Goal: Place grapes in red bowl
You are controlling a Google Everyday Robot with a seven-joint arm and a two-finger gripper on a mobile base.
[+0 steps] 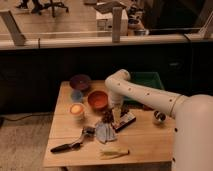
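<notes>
Near the middle of the pale wooden table (145, 142), the white arm's hand (116, 114) hangs with its fingers spread wide and holding nothing. Just to its left lie the grapes (107, 116), a small dark reddish-purple bunch resting on the table. Behind them, up and left of the hand, sits the round orange-red bowl (98, 100), seemingly empty. The task looks barely begun: the grapes are not yet grasped, and lifting them into the bowl remains.
</notes>
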